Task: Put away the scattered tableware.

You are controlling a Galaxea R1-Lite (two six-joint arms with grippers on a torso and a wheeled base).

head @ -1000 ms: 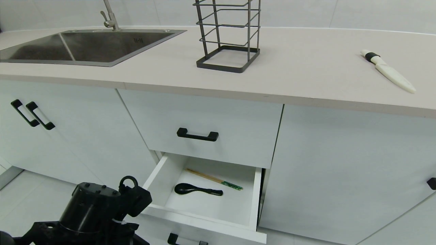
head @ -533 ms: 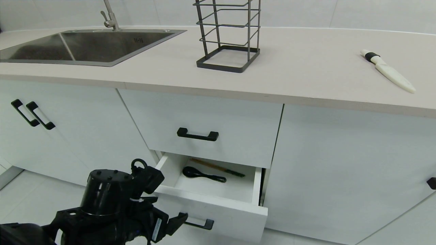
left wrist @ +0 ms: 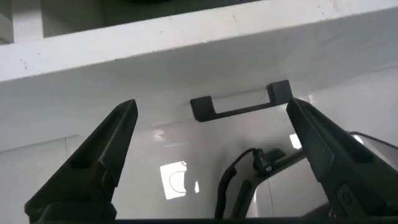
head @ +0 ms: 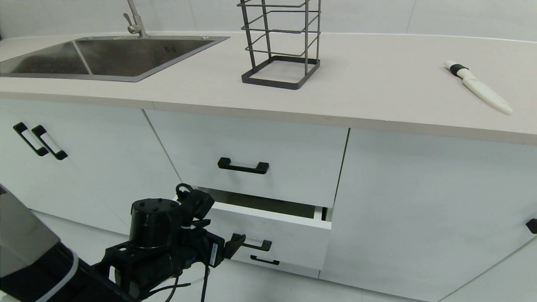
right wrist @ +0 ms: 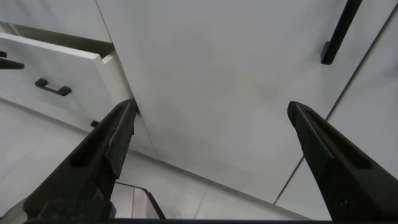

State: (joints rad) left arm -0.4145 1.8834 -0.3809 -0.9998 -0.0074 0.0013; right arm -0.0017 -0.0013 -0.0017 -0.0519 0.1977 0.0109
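Facing nearly shut drawer (head: 289, 243), inside hidden; left jaws wide before handle (left wrist: 241, 102); right jaws wide.

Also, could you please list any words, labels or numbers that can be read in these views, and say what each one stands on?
Sink: a small dark mark on its inner back wall, too small to read.
White label just behind the left hand: too small to read.
Knife, rack and drawers: no print visible.
Nothing can be quoted.
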